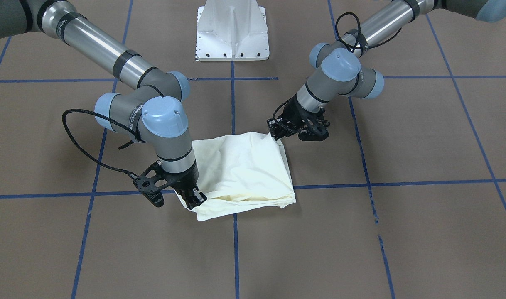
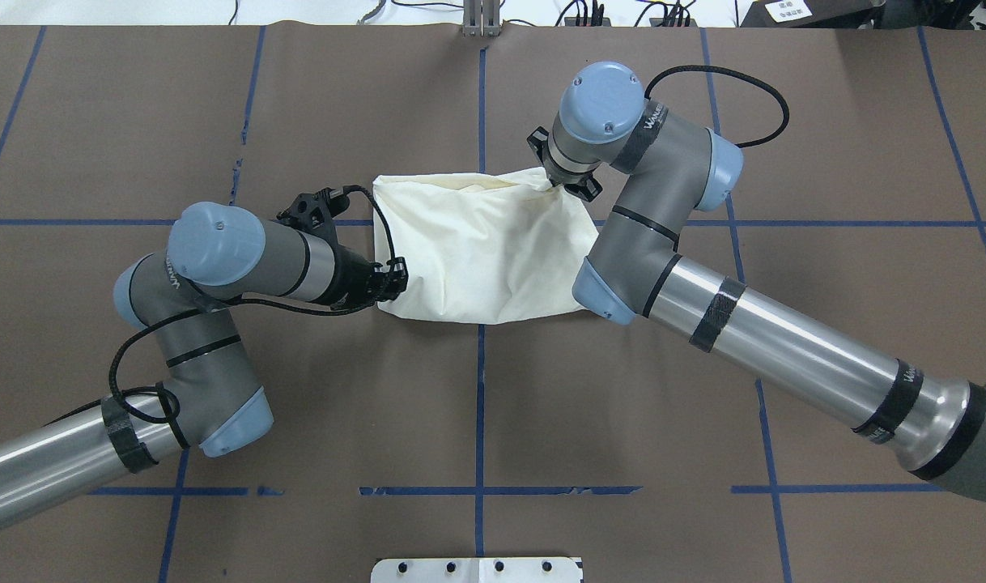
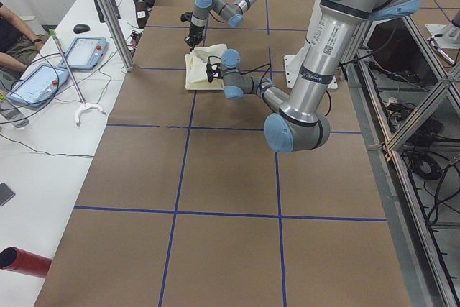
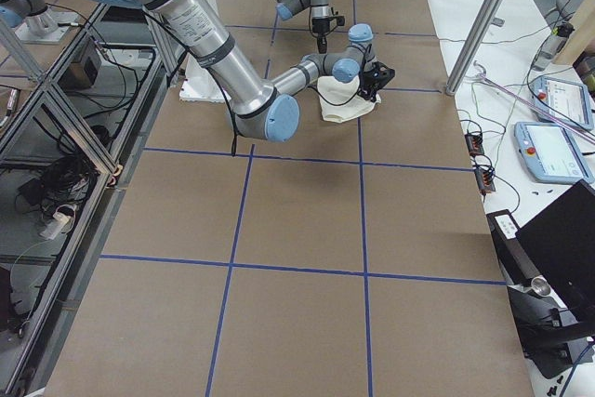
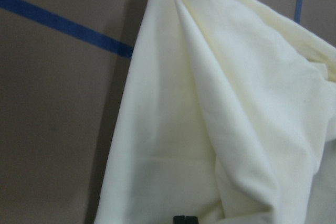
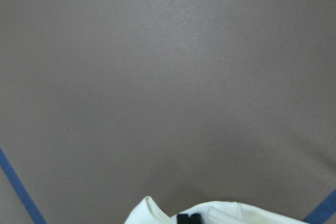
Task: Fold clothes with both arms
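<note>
The cream shirt [image 1: 244, 170] lies folded into a small bundle mid-table, plain side up, no print showing; it also shows in the overhead view [image 2: 485, 243]. My left gripper [image 2: 392, 279] is low at the bundle's corner nearest the robot on my left, shut on the fabric; it also shows in the front view [image 1: 275, 129]. The left wrist view shows draped cloth [image 5: 220, 108]. My right gripper [image 2: 554, 183] points down at the opposite far corner [image 1: 195, 198], shut on the shirt's edge [image 6: 220, 213].
The white pedestal base [image 1: 232, 33] stands at the robot's side of the table. Blue tape lines [image 2: 480, 405] grid the brown table cover. In the left side view an operators' bench with tablets [image 3: 43, 80] runs along the table's far edge.
</note>
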